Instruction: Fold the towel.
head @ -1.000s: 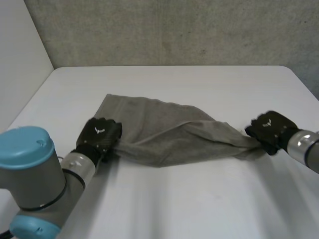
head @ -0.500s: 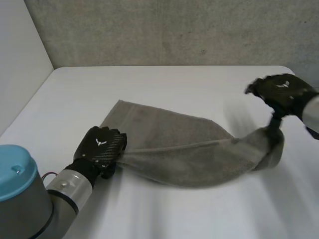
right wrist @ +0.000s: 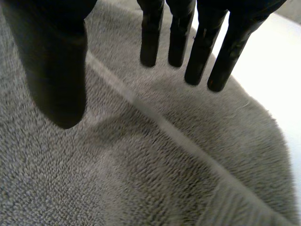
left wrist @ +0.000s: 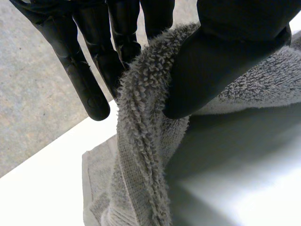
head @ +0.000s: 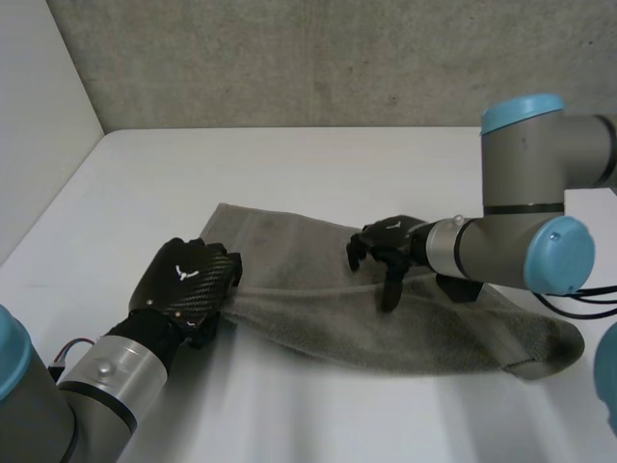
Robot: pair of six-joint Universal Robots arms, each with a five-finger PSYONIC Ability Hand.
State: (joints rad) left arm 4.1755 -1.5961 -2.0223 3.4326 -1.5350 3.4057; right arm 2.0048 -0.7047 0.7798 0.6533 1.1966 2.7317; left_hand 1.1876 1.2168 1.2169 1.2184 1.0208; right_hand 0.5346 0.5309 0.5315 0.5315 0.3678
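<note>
At left edge: my black left hand [head: 188,282] clamps the grey terry towel [head: 289,253], thumb against fingers.
Over middle: black right hand [head: 390,241], fingers apart, empty.
Risk: pulling may drag the unpinned fold askew.

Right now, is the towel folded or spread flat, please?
Partly folded: the towel is doubled over at its right end, near the open right hand; the left hand pinches its other end.
</note>
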